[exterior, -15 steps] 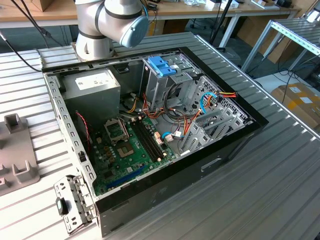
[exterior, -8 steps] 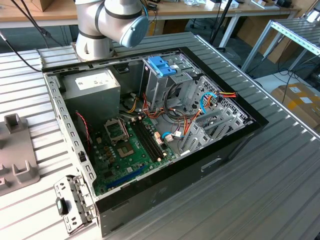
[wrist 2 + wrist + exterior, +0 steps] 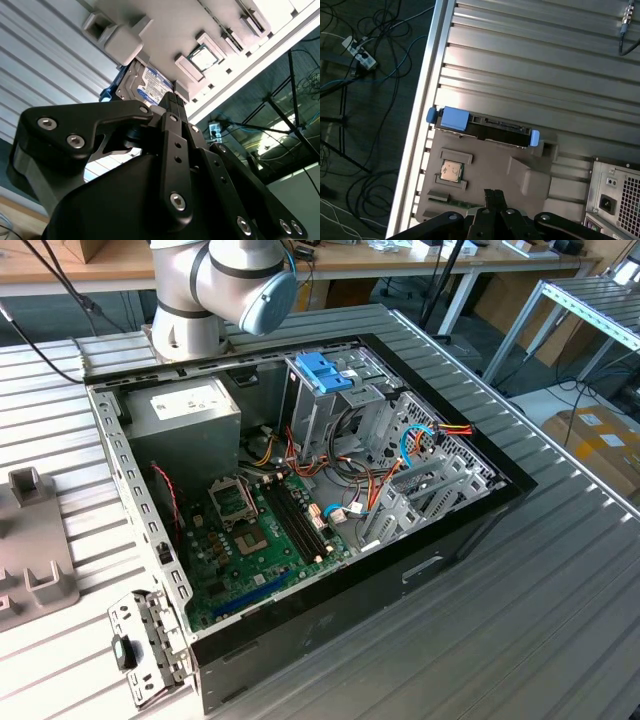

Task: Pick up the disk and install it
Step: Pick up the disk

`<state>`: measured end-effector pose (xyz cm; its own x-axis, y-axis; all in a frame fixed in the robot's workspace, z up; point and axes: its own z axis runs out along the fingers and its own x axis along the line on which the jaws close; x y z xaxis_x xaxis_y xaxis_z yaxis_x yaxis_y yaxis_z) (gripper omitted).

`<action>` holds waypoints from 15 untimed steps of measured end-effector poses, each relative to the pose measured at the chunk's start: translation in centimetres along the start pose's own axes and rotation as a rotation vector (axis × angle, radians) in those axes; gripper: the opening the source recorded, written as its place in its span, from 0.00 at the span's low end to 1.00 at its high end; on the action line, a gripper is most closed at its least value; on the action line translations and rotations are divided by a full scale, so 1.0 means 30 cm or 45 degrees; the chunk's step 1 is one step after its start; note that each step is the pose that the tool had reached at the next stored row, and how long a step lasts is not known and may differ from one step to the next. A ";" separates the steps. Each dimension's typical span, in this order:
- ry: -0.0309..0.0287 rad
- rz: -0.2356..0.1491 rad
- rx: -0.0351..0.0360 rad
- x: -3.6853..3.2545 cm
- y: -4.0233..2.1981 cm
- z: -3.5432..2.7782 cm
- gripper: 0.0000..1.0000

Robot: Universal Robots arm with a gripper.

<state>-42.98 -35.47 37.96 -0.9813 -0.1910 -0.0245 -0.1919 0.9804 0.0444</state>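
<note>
Black metal two-finger gripper (image 3: 494,193), linkages pinned with bright screw heads. The fingers read as pressed together with nothing between them. It hangs over the grey moulded plastic holder (image 3: 490,165), short of the disk and not touching it.

The thin dark disk in its light blue plastic carrier (image 3: 495,129) stands on its long edge in a slot at the holder's border, next to the ribbed aluminium table (image 3: 545,65). I judge the edge-up stance deliberate, since it offers both flat faces to a pinch from above. In the second wrist view the disk (image 3: 145,85) shows a labelled, dull metallic face just past the gripper (image 3: 172,102).

The holder is matte, with blocky raised pockets. A square metal-capped processor chip (image 3: 451,171) lies flat in one pocket, near the disk but apart from it.

In the exterior view the black steel computer case (image 3: 300,500) lies on its side with its open side up, probably for reach from above. It holds a green board and loose coloured cables (image 3: 385,475). A darker blue plastic latch piece (image 3: 325,372) sits on top of the grey metal drive cage (image 3: 330,415).

The disk looks untouched, so I judge the pick not yet made.
</note>
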 end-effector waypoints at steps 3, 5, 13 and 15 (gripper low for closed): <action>0.0004 -0.008 -0.0002 0.000 0.000 0.000 0.11; 0.0006 -0.014 -0.0003 0.000 0.000 0.000 0.11; 0.0017 -0.037 -0.0008 0.000 0.000 0.000 0.11; 0.0019 -0.042 -0.0010 0.000 0.000 0.000 0.11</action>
<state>-42.98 -35.47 37.97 -0.9744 -0.2235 -0.0245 -0.2244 0.9735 0.0443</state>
